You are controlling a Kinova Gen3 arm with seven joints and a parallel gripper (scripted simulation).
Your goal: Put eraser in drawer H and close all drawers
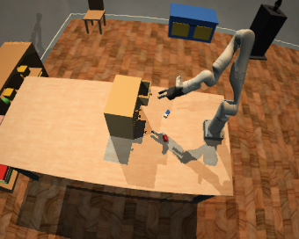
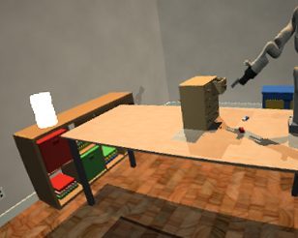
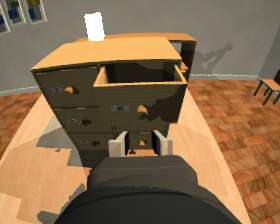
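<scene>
Gripper (image 1: 163, 94) (image 2: 236, 84) (image 3: 140, 139) with fingers spread, facing chest (image 1: 119, 119) (image 2: 193, 105) (image 3: 120, 52), upper drawer (image 1: 145, 97) (image 2: 222, 85) (image 3: 160, 97) pulled out

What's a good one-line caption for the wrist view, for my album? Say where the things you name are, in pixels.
The open pincer (image 3: 140, 139) below a pulled-out top drawer (image 3: 137, 100) of a small wooden chest (image 3: 112, 52).

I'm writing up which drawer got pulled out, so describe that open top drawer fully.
The open drawer, wood-coloured and box-like, juts from the chest's top row, right-hand side in the wrist view. Its front bears a small label, unreadable here, and a rounded orange-brown knob. Its visible interior looks dark. The gripper's fingers stand clear of it.
</scene>
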